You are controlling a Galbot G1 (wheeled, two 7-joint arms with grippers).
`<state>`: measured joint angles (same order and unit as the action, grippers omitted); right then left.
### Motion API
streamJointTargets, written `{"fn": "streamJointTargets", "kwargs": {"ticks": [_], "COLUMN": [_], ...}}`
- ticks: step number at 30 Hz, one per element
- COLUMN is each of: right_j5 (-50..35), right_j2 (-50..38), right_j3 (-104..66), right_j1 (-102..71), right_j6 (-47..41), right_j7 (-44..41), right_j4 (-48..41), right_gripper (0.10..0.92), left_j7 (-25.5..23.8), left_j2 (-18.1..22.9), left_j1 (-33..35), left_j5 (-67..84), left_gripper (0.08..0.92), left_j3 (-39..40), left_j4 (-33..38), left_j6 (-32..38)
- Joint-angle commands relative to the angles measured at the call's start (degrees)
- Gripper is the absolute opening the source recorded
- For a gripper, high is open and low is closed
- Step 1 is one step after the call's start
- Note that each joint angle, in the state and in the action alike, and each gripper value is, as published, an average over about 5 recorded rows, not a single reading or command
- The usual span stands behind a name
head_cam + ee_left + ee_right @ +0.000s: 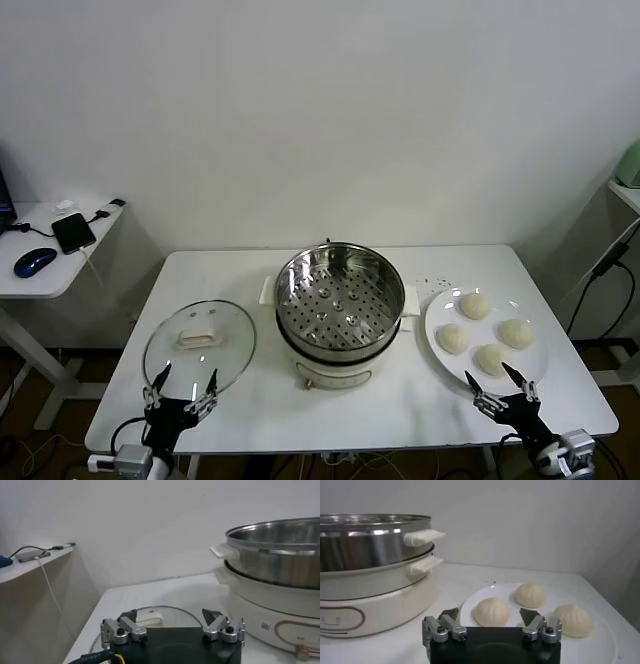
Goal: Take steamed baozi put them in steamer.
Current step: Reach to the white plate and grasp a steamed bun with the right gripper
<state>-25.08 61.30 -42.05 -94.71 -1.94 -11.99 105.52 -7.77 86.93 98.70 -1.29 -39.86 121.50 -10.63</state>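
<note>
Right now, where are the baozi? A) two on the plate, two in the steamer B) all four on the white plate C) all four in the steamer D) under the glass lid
B: the four steamed baozi sit on the white plate, and the steamer shows only its bare perforated tray.

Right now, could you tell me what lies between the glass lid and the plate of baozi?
The steamer stands between the glass lid and the plate with its baozi, clearest in the head view.
</note>
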Motion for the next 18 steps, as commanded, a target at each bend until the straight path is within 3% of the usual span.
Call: {"fn": "streamJointTargets", "kwargs": {"ticks": [1, 5, 10, 18], "right_j5": [2.49, 5.23, 14.81, 37.06], "right_j2": [-2.50, -7.42, -16.85, -28.98], "right_j3": [-2.78, -5.46, -5.01, 10.90], "right_j1": [2.40, 6.73, 18.56, 41.77], "right_j6": [-2.12, -5.34, -8.53, -11.89], "right_j7": [-0.53, -3.97, -13.17, -35.41], "right_j4": [-0.67, -2.72, -8.58, -16.24], "right_gripper": [0.823, 0.823, 0.823, 0.823], "left_j7": [0.20, 0.46, 0.88, 1.98], "left_j2": [0.10, 0.50, 1.01, 1.57], "left_j1": [0.25, 0.18, 0.20, 1.58], "left_j5": [-0.28, -1.18, -2.05, -2.30], "left_gripper": [0.823, 0.823, 0.823, 0.823], "left_j3": [-0.17, -0.10, 0.06, 0.05], "left_j4": [0.54, 1.13, 1.73, 2.65], "left_j6": [-0.35, -1.04, -1.30, -0.85]}}
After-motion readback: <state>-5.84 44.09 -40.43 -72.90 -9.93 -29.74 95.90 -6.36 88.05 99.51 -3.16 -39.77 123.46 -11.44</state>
